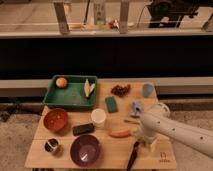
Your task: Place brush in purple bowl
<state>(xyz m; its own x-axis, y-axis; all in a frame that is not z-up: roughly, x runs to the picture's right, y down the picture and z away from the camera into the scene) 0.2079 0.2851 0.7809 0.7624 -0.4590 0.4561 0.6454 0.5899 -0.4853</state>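
Currently tool (142, 142) sits low over worktop (114, 156) nr front-right corner, at upper end of brush (134, 154); can't tell its state. Brush lies slanted, lower end past front edge. Purple bowl (85, 150) at front edge, left of brush, apart. Small print by front-right corner, unreadable.

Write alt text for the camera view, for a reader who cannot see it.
A white robot arm reaches over a wooden table, its gripper beside the top end of a black brush near the front edge, right of the purple bowl.
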